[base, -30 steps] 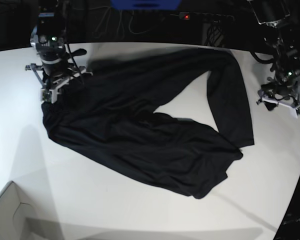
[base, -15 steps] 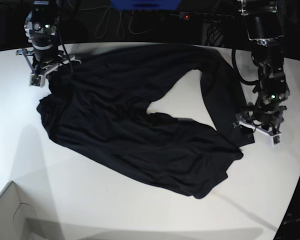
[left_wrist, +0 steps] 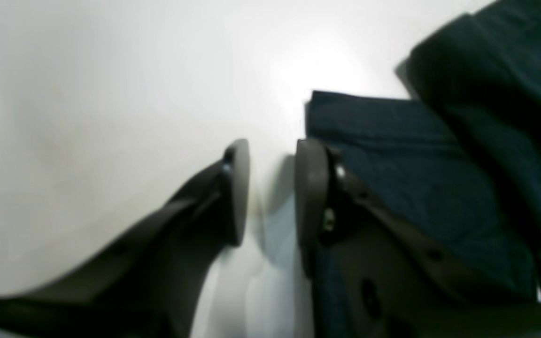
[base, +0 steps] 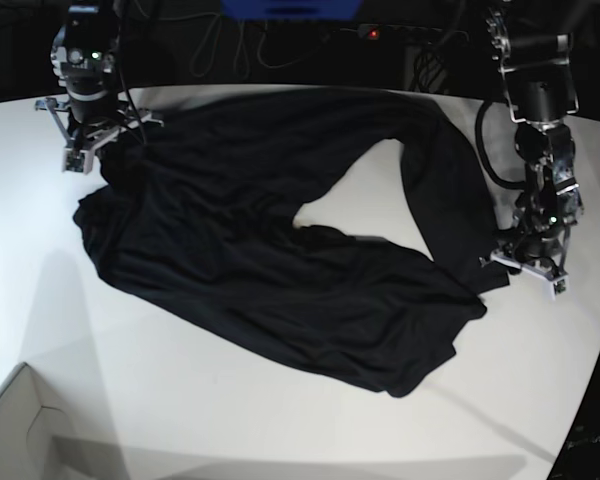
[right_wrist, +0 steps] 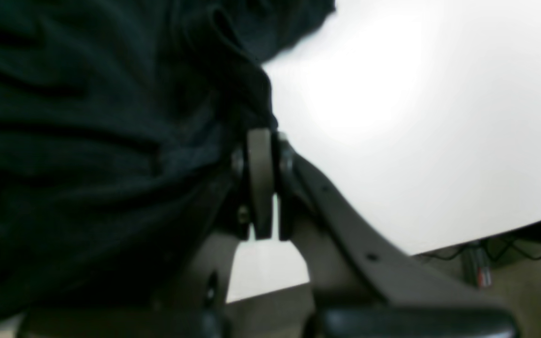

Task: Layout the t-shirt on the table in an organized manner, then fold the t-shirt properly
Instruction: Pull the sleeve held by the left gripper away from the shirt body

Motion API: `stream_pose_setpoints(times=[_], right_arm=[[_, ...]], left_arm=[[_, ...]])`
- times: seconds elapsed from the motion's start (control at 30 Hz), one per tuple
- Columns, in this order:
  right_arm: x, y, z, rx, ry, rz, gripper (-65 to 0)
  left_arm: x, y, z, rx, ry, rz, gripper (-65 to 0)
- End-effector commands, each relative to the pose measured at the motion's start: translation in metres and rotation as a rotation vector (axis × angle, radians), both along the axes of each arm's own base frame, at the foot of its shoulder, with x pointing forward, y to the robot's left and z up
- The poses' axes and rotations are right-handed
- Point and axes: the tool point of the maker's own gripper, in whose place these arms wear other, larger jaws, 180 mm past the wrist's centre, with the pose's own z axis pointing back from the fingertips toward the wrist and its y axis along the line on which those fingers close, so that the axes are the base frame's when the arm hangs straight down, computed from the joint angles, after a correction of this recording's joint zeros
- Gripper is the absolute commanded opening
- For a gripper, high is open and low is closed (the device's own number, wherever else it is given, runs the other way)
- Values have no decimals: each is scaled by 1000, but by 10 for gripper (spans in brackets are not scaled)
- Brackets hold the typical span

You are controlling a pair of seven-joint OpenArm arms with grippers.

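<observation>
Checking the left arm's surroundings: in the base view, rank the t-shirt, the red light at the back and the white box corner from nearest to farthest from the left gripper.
From the left gripper:
1. t-shirt: its edge lies right beside the gripper.
2. red light: at the back, beyond the table.
3. white box corner: opposite front corner.

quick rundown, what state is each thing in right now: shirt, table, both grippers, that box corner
t-shirt: spread but crumpled, partly doubled over, not folded.
table: bare white around the shirt.
right gripper: shut on the t-shirt's edge, at the far corner.
left gripper: jaws narrowly apart on the table, one finger on the shirt's corner, no cloth between them.
white box corner: untouched at the near edge.
</observation>
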Motion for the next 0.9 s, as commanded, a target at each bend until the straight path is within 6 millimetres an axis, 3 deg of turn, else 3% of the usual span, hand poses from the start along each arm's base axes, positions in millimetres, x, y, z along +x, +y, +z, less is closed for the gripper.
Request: stream_pose_setpoints(times=[0.0,0.3,0.53,0.7,0.87], right_arm=[[8,-2,9,-15,-44,7,-650],[8,-2,7,-13,-36,8,-650],[8,-2,7,-13,-36,8,-650],[7,-1,6,-10,-35,6,-650],[4,-1,4,-9,-27,6,-650]], left_arm=[[-22,9,-17,-1,106,19,-478],[-65,30,-37,31,189,39,-478],[-94,64,-37,1,179,181,-478],[-100,81,-21,16,132,228,-478],[-93,83,3,52,71,209,-478]])
